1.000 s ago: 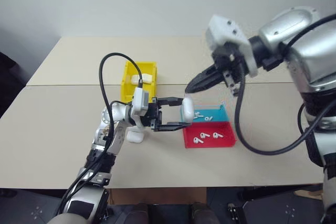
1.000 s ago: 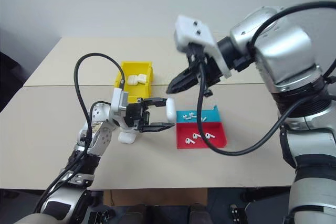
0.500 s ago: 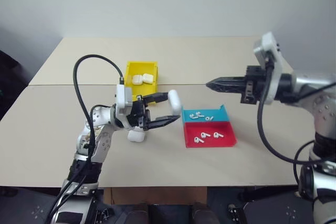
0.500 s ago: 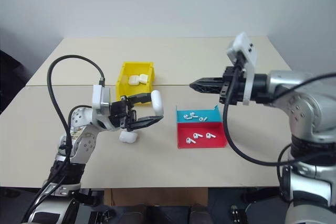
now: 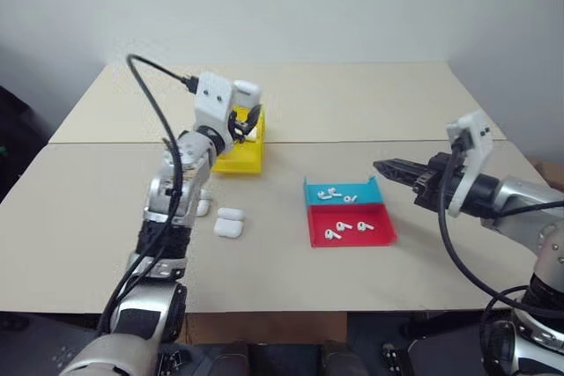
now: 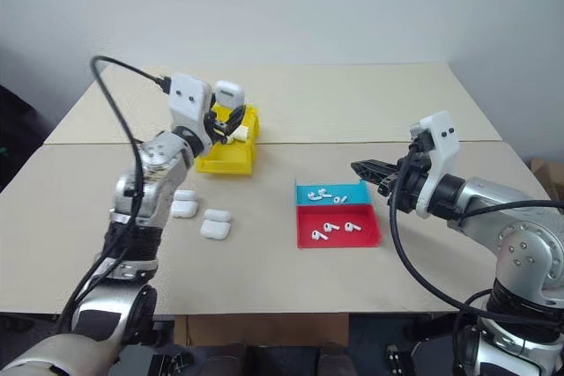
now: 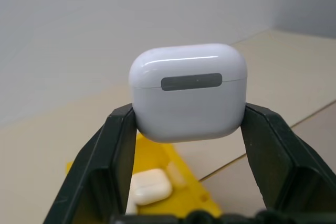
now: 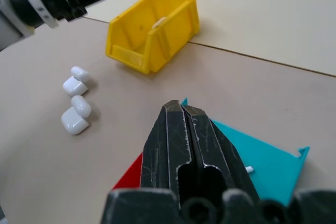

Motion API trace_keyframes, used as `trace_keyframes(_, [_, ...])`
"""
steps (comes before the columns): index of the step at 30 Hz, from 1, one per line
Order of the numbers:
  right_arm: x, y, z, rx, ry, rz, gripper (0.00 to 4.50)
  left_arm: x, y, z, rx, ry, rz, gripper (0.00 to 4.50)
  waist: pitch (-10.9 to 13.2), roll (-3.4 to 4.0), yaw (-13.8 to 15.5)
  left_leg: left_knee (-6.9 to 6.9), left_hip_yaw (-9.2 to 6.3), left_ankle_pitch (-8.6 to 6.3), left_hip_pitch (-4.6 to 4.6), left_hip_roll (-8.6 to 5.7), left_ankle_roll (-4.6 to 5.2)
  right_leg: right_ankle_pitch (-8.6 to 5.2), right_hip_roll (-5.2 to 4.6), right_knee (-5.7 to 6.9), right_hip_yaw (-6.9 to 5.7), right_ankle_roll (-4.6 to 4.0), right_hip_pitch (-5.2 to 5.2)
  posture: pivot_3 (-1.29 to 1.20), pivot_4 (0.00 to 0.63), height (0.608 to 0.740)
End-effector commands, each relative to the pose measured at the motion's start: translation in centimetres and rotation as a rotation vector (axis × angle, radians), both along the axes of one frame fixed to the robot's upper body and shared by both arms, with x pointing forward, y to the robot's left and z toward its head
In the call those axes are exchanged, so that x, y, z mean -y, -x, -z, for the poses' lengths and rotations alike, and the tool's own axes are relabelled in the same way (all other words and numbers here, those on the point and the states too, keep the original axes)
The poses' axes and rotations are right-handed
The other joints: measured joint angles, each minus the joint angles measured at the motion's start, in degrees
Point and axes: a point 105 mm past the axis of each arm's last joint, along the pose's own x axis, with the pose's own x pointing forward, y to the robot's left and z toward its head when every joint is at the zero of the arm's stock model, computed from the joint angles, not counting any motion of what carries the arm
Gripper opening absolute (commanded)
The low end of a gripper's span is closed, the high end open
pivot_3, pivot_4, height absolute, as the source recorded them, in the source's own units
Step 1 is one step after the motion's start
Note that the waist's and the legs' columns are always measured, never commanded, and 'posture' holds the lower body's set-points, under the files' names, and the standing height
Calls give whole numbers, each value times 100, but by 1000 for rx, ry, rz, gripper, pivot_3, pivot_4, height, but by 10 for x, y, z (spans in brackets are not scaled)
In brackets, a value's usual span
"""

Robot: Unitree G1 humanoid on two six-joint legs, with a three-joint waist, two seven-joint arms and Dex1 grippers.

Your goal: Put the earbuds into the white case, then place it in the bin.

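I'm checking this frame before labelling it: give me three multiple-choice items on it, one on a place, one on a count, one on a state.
1. The closed glossy white case in the left gripper is
A. above the bright yellow plastic bin
B. in the shallow red tray
C. on the beige table

2. Open cases lying on the table:
A. none
B. two
C. five

3. The right gripper is
A. holding an earbud
B. wide open
C. shut and empty

Key: 1 A, it is held over the bin; 2 B, two lie open beside the left arm; 3 C, its fingers meet with nothing between.
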Motion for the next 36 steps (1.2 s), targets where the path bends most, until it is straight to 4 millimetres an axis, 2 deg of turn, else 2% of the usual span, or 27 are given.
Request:
trace_keyframes(1, [2, 4, -9, 47, 12, 18, 16, -9, -17, -7, 21, -44, -148, 2743, 1, -1, 4, 0, -1, 0, -6, 0, 0, 0, 0, 4, 0, 0, -7, 0, 150, 740])
trace_keyframes(4, [4, 2, -9, 46, 14, 34, 16, -11, -27, 1, -27, -24, -193, 2743, 2, -3, 16, 0, -1, 0, -9, -2, 0, 0, -3, 4, -1, 0, -7, 0, 150, 740])
trace_keyframes(7, [6, 1, -8, 44, 15, 46, 16, -4, -30, 5, -40, -9, -141, 2743, 2, -3, 16, 0, -1, 0, -9, -3, 0, 1, -4, 4, -2, 0, -6, 0, 150, 740])
trace_keyframes(12, [7, 1, -7, 41, 15, 66, 0, -2, -35, 11, -46, -30, -159, 4441, 2, -3, 13, 0, 0, 0, -9, -4, 0, 1, -5, 4, -2, 0, -7, 0, 150, 740])
trace_keyframes(15, [7, 1, -6, 41, 15, 67, 0, 2, -36, 10, -27, -46, -146, 4441, 2, -3, 9, 0, 0, 0, -9, -3, 0, 1, -4, 5, -2, 0, -7, 0, 150, 740])
trace_keyframes(19, [7, 5, -2, 35, 31, 67, 0, 11, -23, -11, 56, 47, -23, 4441, 2, -3, 15, 0, 0, 0, -10, -3, 0, 1, -5, 4, -2, 0, -7, 0, 150, 740])
trace_keyframes(22, [7, 13, 6, 44, 117, 52, 0, 14, -7, -19, 51, 166, 132, 4441, 2, -3, 16, -2, 1, 0, -15, -2, -1, 1, -6, -1, -2, 0, -8, 0, 150, 740])
trace_keyframes(26, [5, 29, 17, 150, 328, -29, 0, 8, 18, -8, -9, 235, 296, 4441, 1, -2, 2, -2, 2, 1, -12, -2, -1, 0, -5, -4, -1, 1, -6, 0, 150, 740])
trace_keyframes(29, [10, 35, 25, 229, 439, -57, 0, 5, 44, 3, -63, 229, 442, 4441, 1, -2, -42, -2, 4, 1, -2, 0, -2, 0, -3, -1, 1, 1, -1, 0, 150, 740])
trace_keyframes(32, [22, 38, 28, 348, 515, -70, 0, -7, 85, 19, -108, 187, 587, 4441, 2, -3, -61, -2, 5, 5, 5, 2, -9, 0, -1, 5, 3, 1, 1, 0, 150, 740])
trace_keyframes(36, [39, 44, 31, 327, 552, -126, 0, -19, 130, 39, -196, 72, 708, 4441, 4, -7, -32, -7, 9, 4, 34, 7, -10, 0, -1, -3, 5, 1, 31, 0, 150, 740])
